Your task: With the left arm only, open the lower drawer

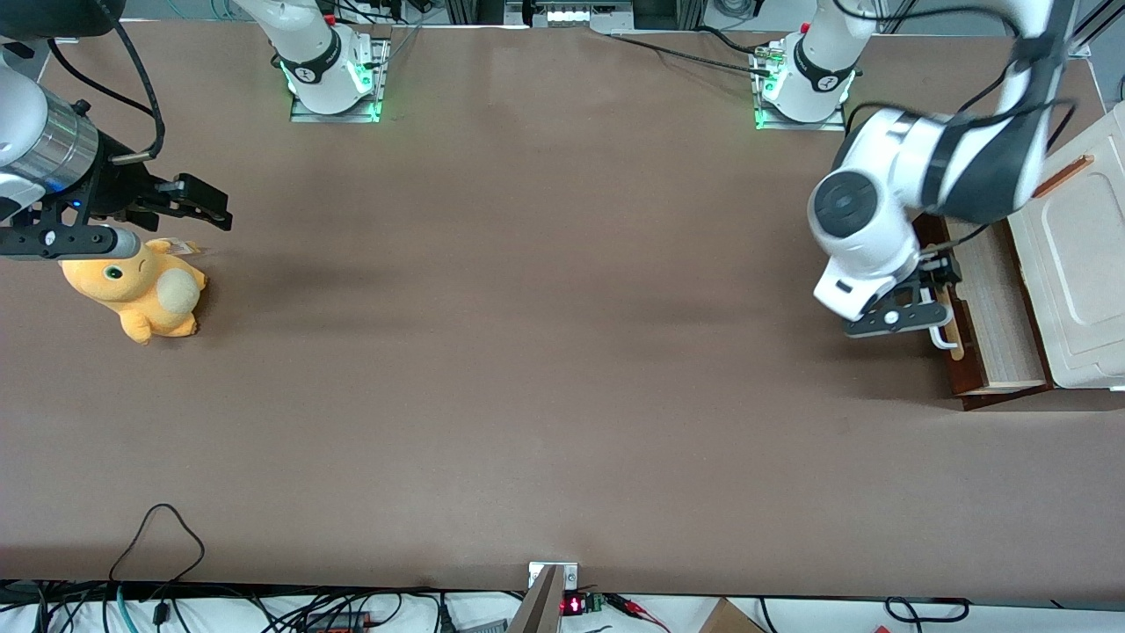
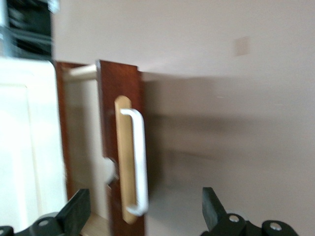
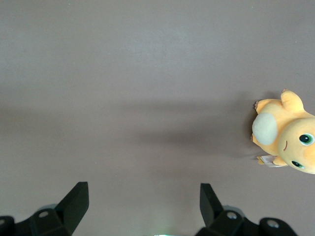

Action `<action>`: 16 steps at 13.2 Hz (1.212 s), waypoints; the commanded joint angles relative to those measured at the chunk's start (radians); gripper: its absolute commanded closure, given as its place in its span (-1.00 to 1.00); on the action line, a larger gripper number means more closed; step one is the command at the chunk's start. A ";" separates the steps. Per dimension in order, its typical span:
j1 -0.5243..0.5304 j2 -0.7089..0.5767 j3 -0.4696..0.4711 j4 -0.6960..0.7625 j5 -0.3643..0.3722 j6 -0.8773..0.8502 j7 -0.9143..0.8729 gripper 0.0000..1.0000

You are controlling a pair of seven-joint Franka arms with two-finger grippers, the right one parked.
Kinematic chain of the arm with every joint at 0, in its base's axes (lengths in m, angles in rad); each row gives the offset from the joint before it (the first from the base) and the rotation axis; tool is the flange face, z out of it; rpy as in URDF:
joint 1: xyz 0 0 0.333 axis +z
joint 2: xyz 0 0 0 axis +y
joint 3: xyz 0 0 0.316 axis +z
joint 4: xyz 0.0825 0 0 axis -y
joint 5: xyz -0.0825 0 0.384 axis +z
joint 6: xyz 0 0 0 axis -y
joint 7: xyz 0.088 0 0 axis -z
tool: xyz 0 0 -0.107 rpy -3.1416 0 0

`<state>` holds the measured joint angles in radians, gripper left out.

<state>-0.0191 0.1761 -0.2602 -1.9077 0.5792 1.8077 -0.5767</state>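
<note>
Front view: at the working arm's end of the tabletop (image 1: 527,352), the lower drawer (image 1: 989,308) stands partly drawn out from under the cream-white cabinet (image 1: 1077,264), pale wood showing inside. The left arm (image 1: 932,176) is moving with its pincer (image 1: 923,308) above the white bar handle (image 1: 945,334), clear of it.

Left wrist view: the pincer's fingers (image 2: 78,211) are spread wide apart, gripping nothing. The handle's long axis runs along the dark drawer front, which faces the open tabletop.

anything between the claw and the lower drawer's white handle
Nothing: in the left wrist view the open claw hangs over the handle of the lower drawer, only air between.
</note>
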 commanded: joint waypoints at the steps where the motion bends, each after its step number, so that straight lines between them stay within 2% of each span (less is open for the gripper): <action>1: 0.028 -0.065 0.006 0.079 -0.198 -0.083 0.072 -1.00; 2: 0.030 -0.078 0.006 0.119 -0.235 -0.123 0.142 -1.00; 4: 0.056 -0.104 0.041 0.191 -0.355 -0.160 0.275 -1.00; 6: 0.061 -0.130 0.129 0.236 -0.496 -0.182 0.418 -1.00; 7: 0.061 -0.139 0.172 0.249 -0.542 -0.194 0.472 -1.00; 9: 0.061 -0.156 0.209 0.260 -0.564 -0.203 0.534 -1.00; 16: 0.062 -0.165 0.211 0.276 -0.556 -0.206 0.577 -1.00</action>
<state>0.0420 0.0167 -0.0519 -1.6502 0.0357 1.6229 -0.0329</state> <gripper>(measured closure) 0.000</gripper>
